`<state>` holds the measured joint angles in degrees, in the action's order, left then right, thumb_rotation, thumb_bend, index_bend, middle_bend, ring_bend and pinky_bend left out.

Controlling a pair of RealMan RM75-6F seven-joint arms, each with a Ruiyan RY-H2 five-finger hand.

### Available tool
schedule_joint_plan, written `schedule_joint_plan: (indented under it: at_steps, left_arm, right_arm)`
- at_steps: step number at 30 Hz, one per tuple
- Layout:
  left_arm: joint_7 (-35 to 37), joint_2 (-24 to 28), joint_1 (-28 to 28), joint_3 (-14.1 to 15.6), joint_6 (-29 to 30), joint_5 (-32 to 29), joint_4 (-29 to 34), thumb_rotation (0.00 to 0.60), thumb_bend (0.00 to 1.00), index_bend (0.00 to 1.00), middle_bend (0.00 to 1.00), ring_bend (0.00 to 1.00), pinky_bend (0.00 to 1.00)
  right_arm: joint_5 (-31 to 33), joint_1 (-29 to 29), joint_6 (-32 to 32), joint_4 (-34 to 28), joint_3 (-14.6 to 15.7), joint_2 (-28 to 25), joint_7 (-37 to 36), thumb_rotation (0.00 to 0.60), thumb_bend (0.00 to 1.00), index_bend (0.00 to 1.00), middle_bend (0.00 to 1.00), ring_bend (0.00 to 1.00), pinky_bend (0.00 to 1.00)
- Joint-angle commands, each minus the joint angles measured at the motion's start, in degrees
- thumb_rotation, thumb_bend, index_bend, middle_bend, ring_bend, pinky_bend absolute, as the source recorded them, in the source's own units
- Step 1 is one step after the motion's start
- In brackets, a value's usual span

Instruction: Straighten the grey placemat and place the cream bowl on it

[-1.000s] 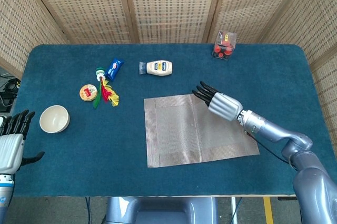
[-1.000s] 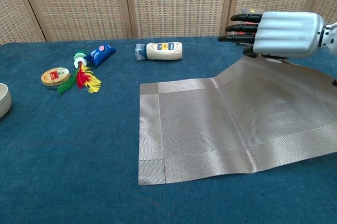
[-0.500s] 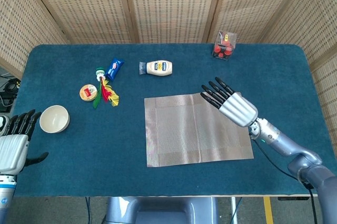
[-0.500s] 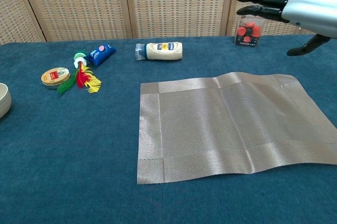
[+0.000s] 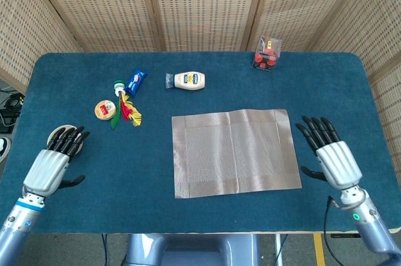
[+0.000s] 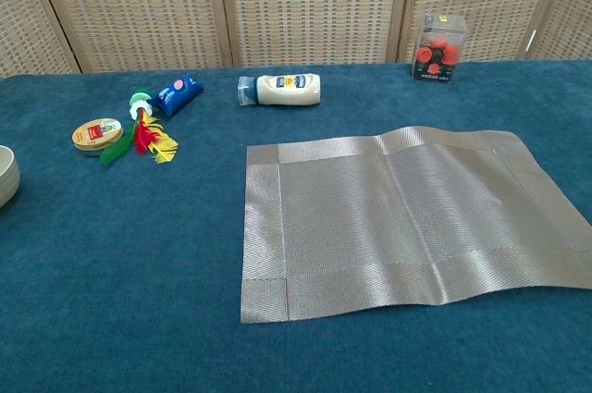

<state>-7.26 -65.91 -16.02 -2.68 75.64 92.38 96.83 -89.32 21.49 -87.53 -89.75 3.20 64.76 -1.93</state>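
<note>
My table [image 5: 207, 219] wears a dark blue cloth, and the grey placemat [image 5: 234, 152] lies flat at its middle. I place everything else from that mat. Just beyond its far edge, a little left, lies a mayonnaise bottle [image 5: 187, 81] on its side. Further left of the bottle sit a blue packet [image 5: 136, 81], a feathered shuttlecock [image 5: 125, 107] and a small round tin [image 5: 105, 110], close together. Far off the mat's left edge, near the table's rim, is the cream bowl [image 6: 6, 175]. Beyond the mat's far right corner stands a clear box of red pieces [image 5: 267, 53].
</note>
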Motion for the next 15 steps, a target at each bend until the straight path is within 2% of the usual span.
schedule_joint_plan:
  at_steps: [1,8,15]
  left_arm:
    - [3.9,-4.7,-4.7,-0.4,-1.6,5.8,-7.6,0.6,0.0,0.0,0.0,0.0,0.0]
    - [6.1,-10.8,-11.8,-1.1,-6.3,9.9,-14.1,0.6,0.0,0.02,0.0,0.0,0.0]
    - [6.3,-17.9,-19.2,-1.8,-12.8,10.9,-21.8,0.6,0.0,0.15,0.0,0.0,0.0]
  right_arm:
    - [2.3,-5.9,-3.7,-4.7,1.4,-2.0,-1.3,0.6,0.0,0.0,0.0,0.0,0.0]
    - [1.5,-10.1,-7.2,-4.9,1.4,1.6,2.3,0.6,0.0,0.0,0.0,0.0,0.0]
    - [1.3,-12.0,-7.4,-2.9,0.3,4.7,3.6,0.6,0.0,0.0,0.0,0.0,0.0]
